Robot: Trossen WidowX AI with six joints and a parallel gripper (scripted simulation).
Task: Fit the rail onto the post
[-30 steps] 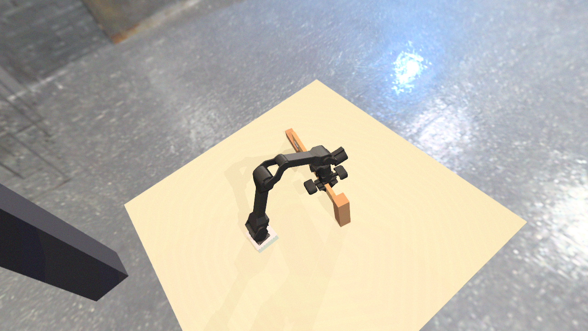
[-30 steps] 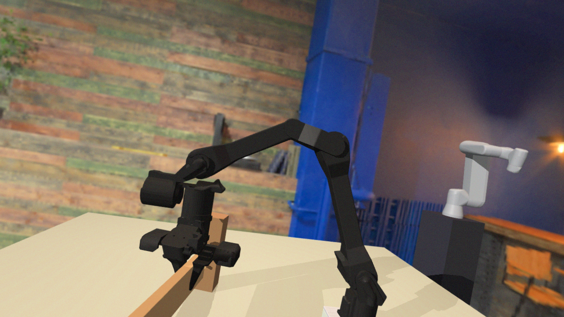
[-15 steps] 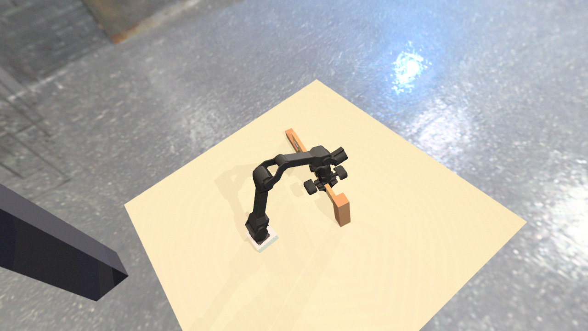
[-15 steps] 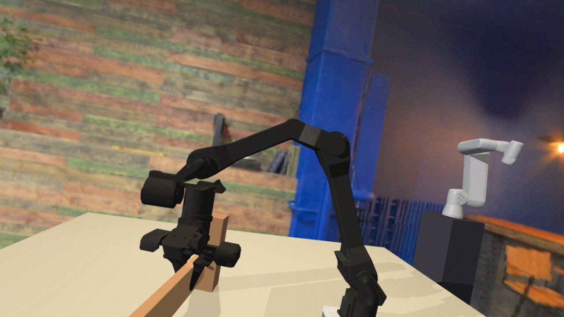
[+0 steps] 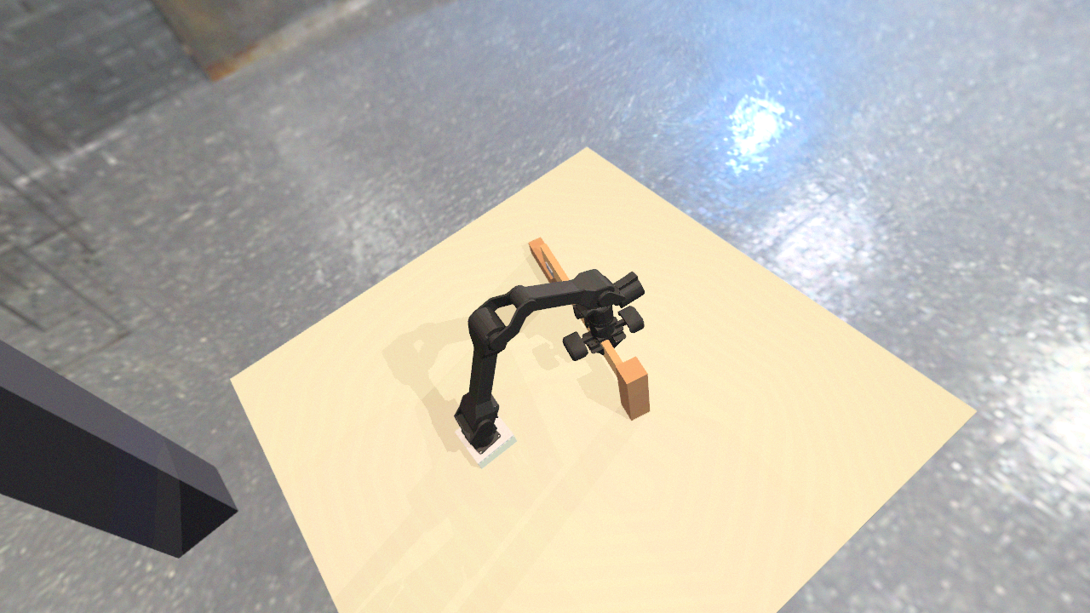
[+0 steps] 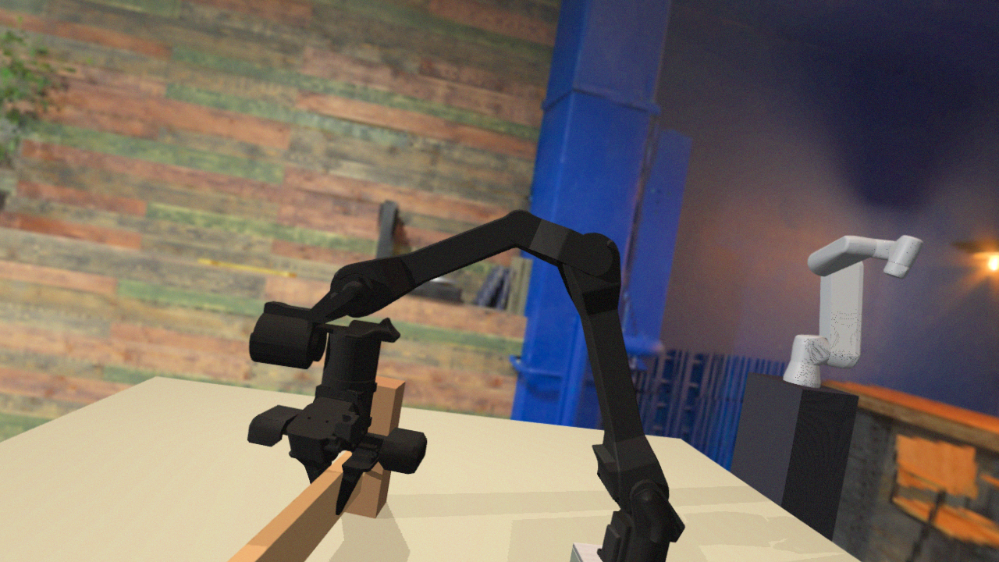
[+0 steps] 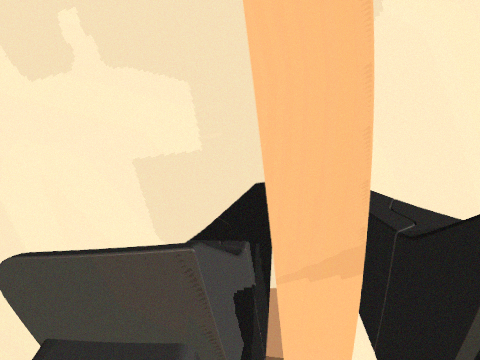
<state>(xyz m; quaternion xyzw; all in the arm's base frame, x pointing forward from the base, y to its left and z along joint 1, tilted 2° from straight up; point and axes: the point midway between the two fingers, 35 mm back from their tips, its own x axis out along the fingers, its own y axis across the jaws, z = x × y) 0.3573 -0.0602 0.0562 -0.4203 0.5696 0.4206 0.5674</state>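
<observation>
The long orange-brown rail [image 5: 612,358] [image 6: 296,517] [image 7: 315,125] runs from the footboard block [image 5: 536,242] toward the upright wooden post [image 5: 634,396] [image 6: 391,401]. My gripper [image 5: 604,346] [image 6: 326,491] [image 7: 292,191] points down and is shut on the rail near its post end, one finger on each side. In the top view the rail's end appears close to the post, but the frames do not show whether they touch. The pegs and holes are hidden. The far end lies at the footboard block; its exact seating in the bracket is too small to tell.
The arm's base stands on a pale plate [image 5: 508,440] on the light table [image 5: 724,495] [image 6: 119,447]. The post stands just beyond my fingers in the exterior view. A dark beam [image 5: 99,457] is beyond the table's left edge. A white arm [image 6: 840,307] stands on a dark pedestal in the background.
</observation>
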